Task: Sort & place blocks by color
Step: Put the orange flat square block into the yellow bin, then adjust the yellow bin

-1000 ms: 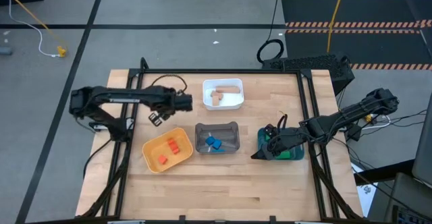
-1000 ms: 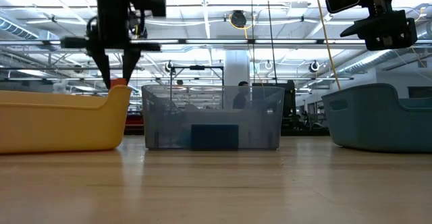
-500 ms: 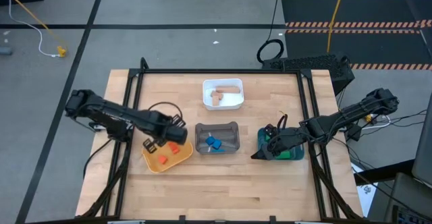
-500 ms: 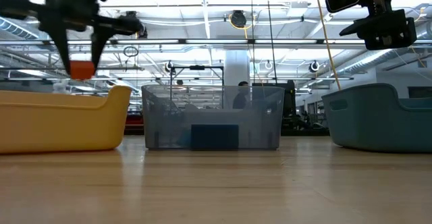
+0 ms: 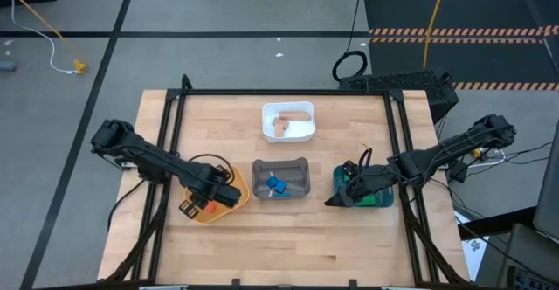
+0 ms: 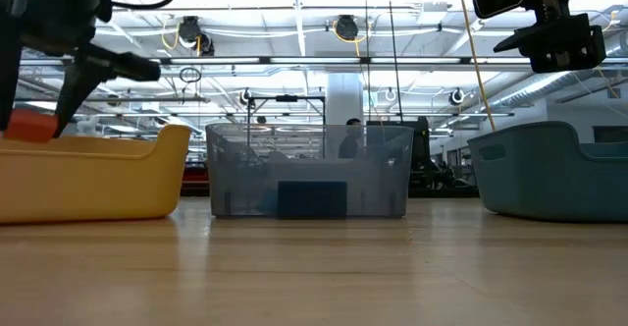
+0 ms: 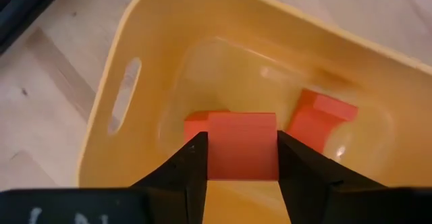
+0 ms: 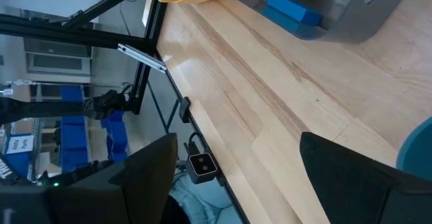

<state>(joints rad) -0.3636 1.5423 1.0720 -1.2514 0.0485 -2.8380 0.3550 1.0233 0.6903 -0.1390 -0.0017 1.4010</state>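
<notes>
My left gripper point(image 7: 241, 143) hangs over the yellow tray point(image 5: 229, 198), shut on a red-orange block point(image 7: 241, 158). The low view shows that block point(image 6: 29, 127) at about the tray's rim height. Two more red-orange blocks point(image 7: 321, 119) lie on the tray's floor, one partly hidden behind the held block. Blue blocks point(image 5: 277, 185) lie in the grey tray point(image 5: 297, 166), and tan blocks point(image 5: 281, 124) in the white tray point(image 5: 301, 135). My right gripper point(image 8: 250, 183) is open and waits above the teal tray point(image 5: 377, 199). My left gripper pinches the red-orange block between its two fingers point(image 7: 192, 163), one on each of two opposite side faces point(image 7: 216, 150). The fingers come from above, pointing down into the yellow tray. The block sits level in the hold, lifted clear of the tray's floor.
The four trays sit in the table's middle: white toward the far edge, then yellow, grey and teal in a row. Bare wood point(image 5: 288, 242) runs along the near edge. A black frame point(image 5: 166, 150) borders the table's sides.
My left gripper has carried the red-orange block from the open table left of the white tray toward the near edge, over the yellow tray, and down to about its rim. It has stayed shut on the block. The right arm kept still.
</notes>
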